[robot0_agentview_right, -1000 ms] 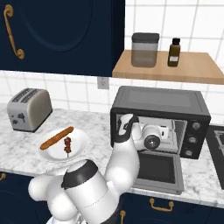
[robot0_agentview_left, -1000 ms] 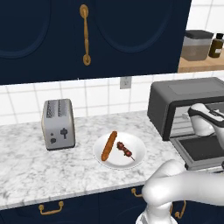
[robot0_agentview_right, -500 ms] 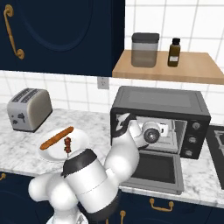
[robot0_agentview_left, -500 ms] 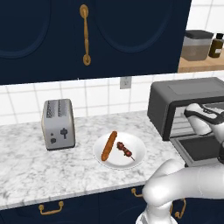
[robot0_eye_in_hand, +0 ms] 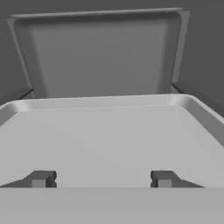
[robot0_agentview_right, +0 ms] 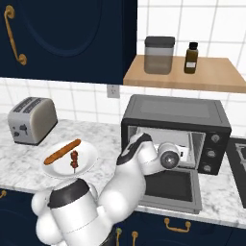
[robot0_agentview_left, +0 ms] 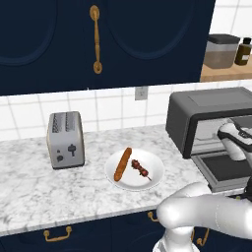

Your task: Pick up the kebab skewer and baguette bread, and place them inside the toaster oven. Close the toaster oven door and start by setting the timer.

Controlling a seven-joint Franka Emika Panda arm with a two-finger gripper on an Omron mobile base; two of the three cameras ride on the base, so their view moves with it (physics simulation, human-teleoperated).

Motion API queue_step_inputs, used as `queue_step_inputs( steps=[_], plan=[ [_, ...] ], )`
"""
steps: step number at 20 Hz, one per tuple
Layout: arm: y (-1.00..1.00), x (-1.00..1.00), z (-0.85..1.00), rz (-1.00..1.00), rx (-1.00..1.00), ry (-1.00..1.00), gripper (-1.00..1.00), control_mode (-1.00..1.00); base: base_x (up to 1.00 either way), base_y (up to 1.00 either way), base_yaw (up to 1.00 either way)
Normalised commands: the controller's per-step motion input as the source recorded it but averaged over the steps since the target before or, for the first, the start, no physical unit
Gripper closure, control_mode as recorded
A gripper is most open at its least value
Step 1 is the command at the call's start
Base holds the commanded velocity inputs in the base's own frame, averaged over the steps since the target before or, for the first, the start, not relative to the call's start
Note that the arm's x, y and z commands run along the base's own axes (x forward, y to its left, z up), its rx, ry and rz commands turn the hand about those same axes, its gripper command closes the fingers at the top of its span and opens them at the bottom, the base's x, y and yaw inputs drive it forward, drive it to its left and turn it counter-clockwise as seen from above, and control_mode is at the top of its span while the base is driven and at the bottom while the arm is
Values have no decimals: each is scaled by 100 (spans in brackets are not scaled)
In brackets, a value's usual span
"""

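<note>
White arm's tool (robot0_eye_in_hand: 101, 179) now is drawn back a little toward the front of toaster oven (robot0_agentview_right: 175, 129)

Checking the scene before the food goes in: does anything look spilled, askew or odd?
Nothing stands out. The baguette bread and kebab skewer lie side by side on the plate, and the toaster oven door hangs open.

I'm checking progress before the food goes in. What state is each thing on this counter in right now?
toaster oven door: folded down, open.
toaster oven: cavity open, a light tray inside, no food on it.
baguette bread: lying on the plate, not picked up.
kebab skewer: lying on the plate beside the baguette bread.
hand: at the oven opening, fingers apart, holding nothing.
slot toaster: slots empty.
</note>
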Motion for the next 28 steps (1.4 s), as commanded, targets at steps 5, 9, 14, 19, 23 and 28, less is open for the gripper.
queue_step_inputs(
  steps=[5,9,14,19,23,28],
  plan=[
    [-24,-100,-100,0,10,4,-100,-100,0,0,0],
    [-25,-99,-98,0,6,16,-100,-100,0,0,0],
    [-11,-48,-23,3,0,16,-100,-100,0,0,0],
    [3,-51,65,2,0,0,-100,-100,0,0,0],
    [31,-81,57,2,0,1,-100,-100,0,0,0],
    [57,-63,53,10,0,5,-100,-100,0,0,0]
  ],
)
